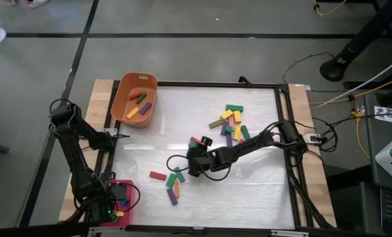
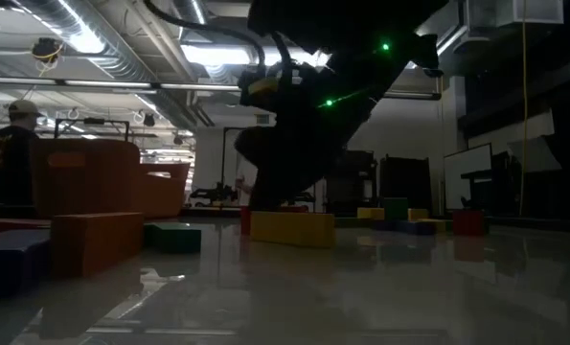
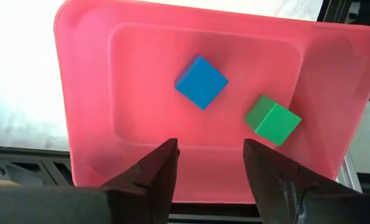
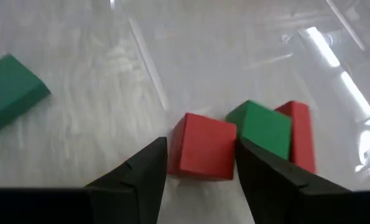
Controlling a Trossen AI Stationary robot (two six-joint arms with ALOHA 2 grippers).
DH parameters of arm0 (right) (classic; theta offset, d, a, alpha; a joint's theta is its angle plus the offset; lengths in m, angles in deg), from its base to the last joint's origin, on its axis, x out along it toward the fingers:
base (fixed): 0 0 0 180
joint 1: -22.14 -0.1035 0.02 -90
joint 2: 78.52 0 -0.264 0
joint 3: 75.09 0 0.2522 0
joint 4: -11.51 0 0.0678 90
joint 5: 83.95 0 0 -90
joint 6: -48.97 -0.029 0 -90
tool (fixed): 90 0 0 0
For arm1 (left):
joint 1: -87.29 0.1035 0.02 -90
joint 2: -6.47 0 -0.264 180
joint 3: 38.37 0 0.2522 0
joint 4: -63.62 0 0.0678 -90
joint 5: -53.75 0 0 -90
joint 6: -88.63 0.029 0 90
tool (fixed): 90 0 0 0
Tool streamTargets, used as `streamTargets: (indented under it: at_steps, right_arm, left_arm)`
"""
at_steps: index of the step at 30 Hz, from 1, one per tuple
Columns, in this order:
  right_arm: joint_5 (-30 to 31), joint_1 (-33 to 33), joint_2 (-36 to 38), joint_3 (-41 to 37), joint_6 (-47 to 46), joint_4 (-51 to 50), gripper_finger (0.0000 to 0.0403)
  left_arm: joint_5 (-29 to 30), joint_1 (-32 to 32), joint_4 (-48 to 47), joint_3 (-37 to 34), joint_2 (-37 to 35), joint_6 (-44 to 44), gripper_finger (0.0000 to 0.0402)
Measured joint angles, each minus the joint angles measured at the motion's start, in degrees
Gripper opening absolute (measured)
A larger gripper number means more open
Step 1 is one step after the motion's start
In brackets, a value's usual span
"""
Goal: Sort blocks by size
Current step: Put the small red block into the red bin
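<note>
I am bringing the right gripper [image 4: 200, 163] down over a short red cube [image 4: 203, 146] near the middle of the tabletop [image 1: 248, 178]; its fingers are spread, one on each side of the cube, and I cannot tell whether either is touching it yet. A green cube [image 4: 261, 129] is sitting just beside the red one, touching it or nearly so, with a longer red bar [image 4: 301, 134] behind that. I judge the crowding to be the main risk: the finger on that side is going into the narrow seam by the green cube, so I am wanting to settle squarely and low, keep the cube centred, then close gently and lift straight up so the neighbours are not dragged along.

The left gripper [image 3: 209, 168] is hovering with its fingers apart and empty above the red tray [image 3: 85, 93] at the near left corner, where a blue cube [image 3: 201, 82] and another green cube [image 3: 272, 120] are lying apart from each other. I am taking the tray as the place for short pieces and the orange tub [image 1: 120, 105], with a few longer bars inside, as the place for long ones. The remaining blocks [image 1: 230, 124] are scattered right of centre, with a few more toward the front.

I am reading no brand, label or writing on anything.
</note>
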Motion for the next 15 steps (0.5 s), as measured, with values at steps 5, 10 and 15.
streamTargets:
  at_steps: [5, 10, 15]
  right_arm:
    - [0.0, 0.0, -1.6, 0.0, -1.3, 0.4, 0.0191]
    - [-0.2, 0.0, -2.2, 0.1, -2.7, 0.7, 0.0188]
    - [0.3, 0.0, -2.2, 0.1, -1.6, 1.3, 0.0146]
  left_arm:
    - [0.2, 0.0, 0.0, 0.0, 0.0, 0.0, 0.0171]
    - [1.9, -0.1, 0.0, 0.0, 0.0, 0.4, 0.0171]
    - [3.6, -0.1, 0.0, 0.0, 0.0, 2.8, 0.0171]
